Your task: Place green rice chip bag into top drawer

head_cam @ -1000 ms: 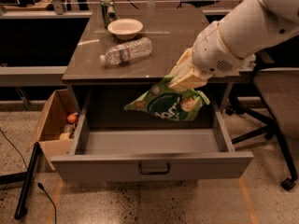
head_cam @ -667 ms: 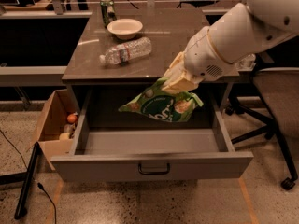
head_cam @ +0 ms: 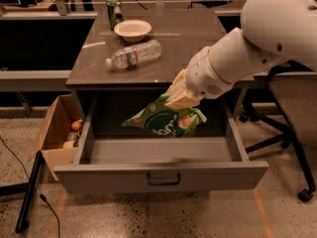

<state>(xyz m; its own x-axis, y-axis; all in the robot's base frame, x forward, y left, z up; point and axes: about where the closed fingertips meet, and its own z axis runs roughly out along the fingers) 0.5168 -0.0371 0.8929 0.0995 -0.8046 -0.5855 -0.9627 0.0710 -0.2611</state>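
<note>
My gripper (head_cam: 174, 99) is shut on the top edge of the green rice chip bag (head_cam: 166, 121), a glossy green foil bag with white print. The bag hangs over the open top drawer (head_cam: 161, 175), above the rear middle of its grey floor and partly below the table edge. The drawer is pulled out, with a flat front panel and a dark pull handle (head_cam: 163, 180) at its centre. My white arm (head_cam: 247, 48) reaches in from the upper right.
On the brown table top (head_cam: 198, 38) lie a clear plastic water bottle (head_cam: 133, 54), a white bowl (head_cam: 132, 29) and a green drink can (head_cam: 114, 11). A brown cardboard box (head_cam: 57, 133) with items stands left of the drawer. An office chair (head_cam: 292, 128) is at the right.
My gripper and the bag have moved a little to the left and slightly down over the open drawer. The drawer and the table items have not moved.
</note>
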